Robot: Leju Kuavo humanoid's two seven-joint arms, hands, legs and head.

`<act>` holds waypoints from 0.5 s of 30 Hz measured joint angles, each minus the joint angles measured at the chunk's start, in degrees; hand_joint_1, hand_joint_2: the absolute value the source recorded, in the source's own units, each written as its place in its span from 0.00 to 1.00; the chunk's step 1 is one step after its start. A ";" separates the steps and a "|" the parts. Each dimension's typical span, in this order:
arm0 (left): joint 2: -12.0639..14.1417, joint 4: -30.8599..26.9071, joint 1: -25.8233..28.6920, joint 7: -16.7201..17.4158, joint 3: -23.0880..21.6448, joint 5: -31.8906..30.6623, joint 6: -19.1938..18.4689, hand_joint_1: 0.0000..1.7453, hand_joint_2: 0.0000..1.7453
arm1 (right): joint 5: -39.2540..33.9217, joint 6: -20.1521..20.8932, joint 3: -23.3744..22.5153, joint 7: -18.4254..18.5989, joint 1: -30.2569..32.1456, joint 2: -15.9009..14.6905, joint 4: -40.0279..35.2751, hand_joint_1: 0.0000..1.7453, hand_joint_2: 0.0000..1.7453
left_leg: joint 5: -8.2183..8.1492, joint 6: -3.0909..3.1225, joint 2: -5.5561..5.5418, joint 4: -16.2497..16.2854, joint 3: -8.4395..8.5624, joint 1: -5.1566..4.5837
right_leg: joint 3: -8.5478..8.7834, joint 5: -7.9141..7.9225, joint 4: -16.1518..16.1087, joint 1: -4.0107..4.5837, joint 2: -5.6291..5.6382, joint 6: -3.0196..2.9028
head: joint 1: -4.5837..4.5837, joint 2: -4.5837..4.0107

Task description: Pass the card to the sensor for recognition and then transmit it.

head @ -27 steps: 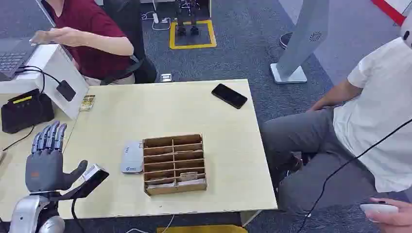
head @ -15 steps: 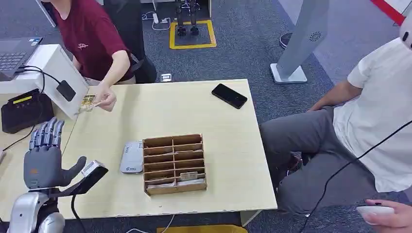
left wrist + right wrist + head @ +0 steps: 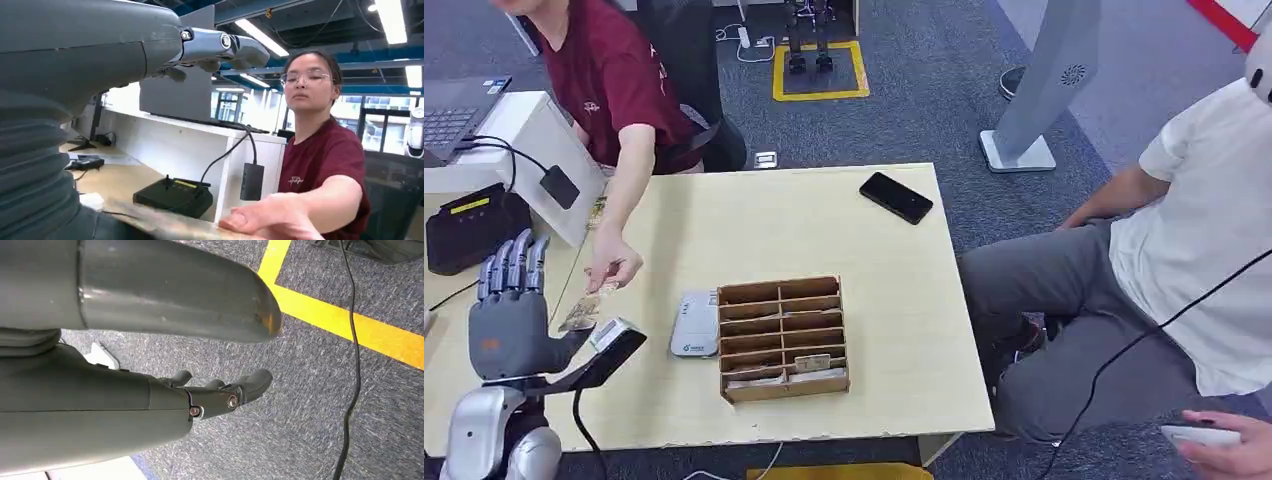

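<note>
Card (image 3: 581, 312) held by a person's hand (image 3: 611, 265) touches the left hand (image 3: 509, 325), left of the sensor (image 3: 695, 323). Left hand's fingers are spread, holding nothing. Right hand (image 3: 220, 390) hangs empty, fingers loose.

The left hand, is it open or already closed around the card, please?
Open. In the head view the left hand stands with fingers straight and apart, while the person's hand brings the card to its thumb.

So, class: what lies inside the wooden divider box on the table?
The wooden divider box holds card-like pieces in its nearest slots; the farther slots look empty. Their faces cannot be read, as the dividers cover them.
</note>
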 joint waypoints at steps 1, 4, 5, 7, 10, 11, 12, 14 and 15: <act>-0.07 0.00 -0.06 0.00 0.00 0.29 -0.13 1.00 1.00 | 0.00 0.00 0.00 0.00 -0.01 0.00 0.00 0.00 0.00 | 0.00 0.00 0.00 0.00 0.00 0.00 | 0.00 0.00 0.00 0.00 0.00 0.00 | 0.02 0.00; -0.37 0.00 -0.11 -0.09 0.07 1.85 -0.70 1.00 1.00 | 0.00 0.00 0.00 0.00 -0.01 0.02 0.00 0.00 0.00 | 0.00 0.00 0.00 0.00 0.00 0.00 | 0.00 0.00 0.00 0.00 0.00 0.00 | 0.00 0.00; -0.48 0.00 -0.14 -0.29 0.22 2.93 -1.25 1.00 1.00 | 0.00 -0.02 0.00 0.00 -0.01 0.02 0.00 0.00 0.00 | 0.00 0.00 0.00 0.00 0.00 0.00 | 0.00 0.00 0.00 0.00 0.00 0.00 | 0.02 0.00; -0.90 0.00 -0.30 -0.74 0.74 5.37 -2.49 1.00 1.00 | 0.00 -0.02 0.00 0.00 -0.01 0.02 0.00 0.00 0.00 | 0.00 0.00 0.00 0.00 0.00 0.00 | 0.00 0.00 0.00 0.00 0.00 0.00 | 0.00 0.00; -1.42 0.00 -0.60 -0.90 1.48 7.19 -3.61 1.00 1.00 | -0.02 -0.02 0.04 0.00 -0.02 0.02 0.00 0.00 0.00 | 0.00 0.00 0.00 0.00 0.00 0.00 | 0.00 0.00 0.00 0.00 0.00 0.00 | 0.00 0.00; -1.53 0.00 -0.83 -0.90 1.75 7.61 -3.76 1.00 1.00 | 0.00 -0.02 0.07 0.00 -0.02 0.02 0.00 0.00 0.00 | 0.00 0.00 0.00 0.00 0.00 0.00 | 0.00 0.00 0.00 0.00 0.00 0.00 | 0.00 0.00; -1.68 0.00 -1.14 -0.92 1.99 7.87 -4.00 1.00 1.00 | 0.00 -0.02 0.07 -0.02 -0.02 0.02 0.00 0.00 0.00 | 0.00 0.00 0.00 0.00 -0.01 0.00 | 0.00 0.00 0.00 0.00 0.00 0.00 | 0.00 0.00; -1.84 -0.02 -1.35 -1.66 2.45 9.75 -4.86 1.00 1.00 | 0.00 -0.02 0.13 -0.04 -0.03 0.02 0.00 0.00 0.00 | 0.00 0.00 0.01 0.00 0.00 0.00 | 0.00 0.00 0.00 0.00 0.03 0.00 | 0.00 0.00; -1.95 -0.02 -1.34 -2.32 2.67 11.02 -5.36 1.00 1.00 | 0.00 -0.02 0.15 -0.07 -0.01 0.02 0.00 0.00 0.00 | 0.00 0.00 0.01 0.00 0.00 0.00 | 0.00 0.00 0.00 0.00 0.04 0.00 | 0.00 0.00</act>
